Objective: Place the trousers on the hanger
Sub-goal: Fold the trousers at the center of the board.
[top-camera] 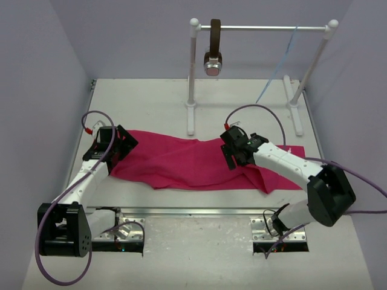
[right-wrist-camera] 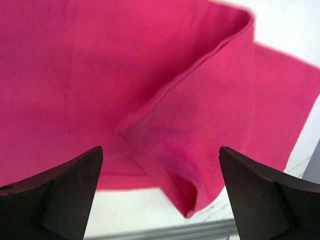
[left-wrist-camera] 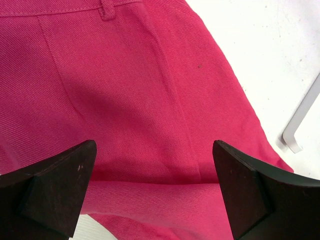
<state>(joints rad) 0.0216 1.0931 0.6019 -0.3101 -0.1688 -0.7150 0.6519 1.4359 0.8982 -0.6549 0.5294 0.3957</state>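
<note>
I see trousers (top-camera: 193, 164) flat on table (top-camera: 151, 109), long axis left-right. Waist end under left gripper (left-wrist-camera: 155, 160), folded leg end under right gripper (right-wrist-camera: 160, 165) — both jaws wide apart, holding nothing. Hanger (top-camera: 279, 67) hangs on rail (top-camera: 266, 27) beyond — right arm nearer, I judge.

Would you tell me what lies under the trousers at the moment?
The trousers lie spread on the white table, which shows around them. Anything beneath the cloth is covered.
</note>
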